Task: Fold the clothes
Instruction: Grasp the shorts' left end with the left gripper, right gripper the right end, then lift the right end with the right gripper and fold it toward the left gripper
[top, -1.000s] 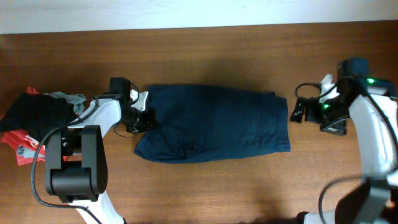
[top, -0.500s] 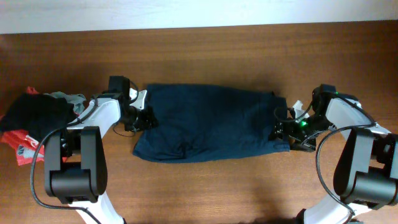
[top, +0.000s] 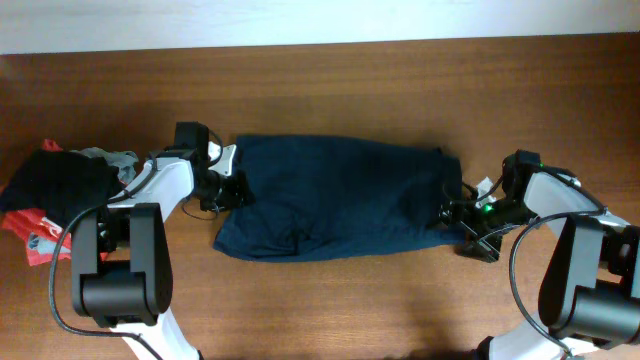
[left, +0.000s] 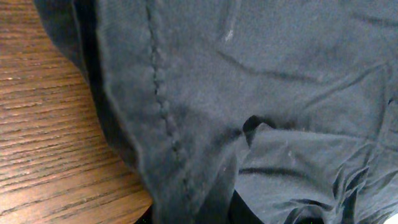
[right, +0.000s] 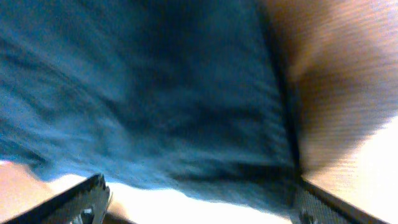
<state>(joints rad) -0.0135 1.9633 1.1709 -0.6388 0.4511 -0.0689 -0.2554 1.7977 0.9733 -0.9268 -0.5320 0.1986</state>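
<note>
The navy-blue garment (top: 340, 195) lies flat and wrinkled in the middle of the wooden table (top: 350, 90). My left gripper (top: 228, 190) is at its left edge, slightly open at a bunched fold of the garment. In the left wrist view the cloth (left: 249, 93) covers the fingers. My right gripper (top: 452, 214) is at the garment's right edge. In the blurred right wrist view its fingers are spread wide (right: 199, 199), with the garment's hem (right: 155, 93) between them.
A pile of other clothes sits at the table's left edge: a black garment (top: 55, 180), a red one (top: 35, 235) and a grey-teal one (top: 115, 158). Both arm bases stand at the front edge.
My right arm has swung in from the far right to the garment's right edge. The left gripper has barely moved, and the garment's left edge has shifted slightly.
</note>
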